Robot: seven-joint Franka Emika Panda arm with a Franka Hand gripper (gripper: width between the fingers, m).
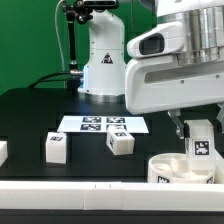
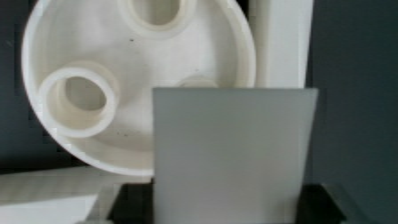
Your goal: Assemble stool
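Note:
My gripper (image 1: 200,138) is shut on a white blocky leg (image 1: 201,150) with a black-and-white tag and holds it upright just over the round white seat (image 1: 166,168) at the exterior view's lower right. In the wrist view the leg (image 2: 231,140) fills the space between the dark fingers (image 2: 128,205), with the gripper (image 2: 231,208) closed on its sides. Behind it lies the seat (image 2: 125,70) with its ringed sockets. Two more tagged legs (image 1: 56,147) (image 1: 121,141) lie loose on the black table.
The marker board (image 1: 103,124) lies flat behind the loose legs. A long white rail (image 1: 90,191) runs along the front edge, and a white piece (image 1: 2,152) sits at the left edge. The robot base (image 1: 100,60) stands at the back.

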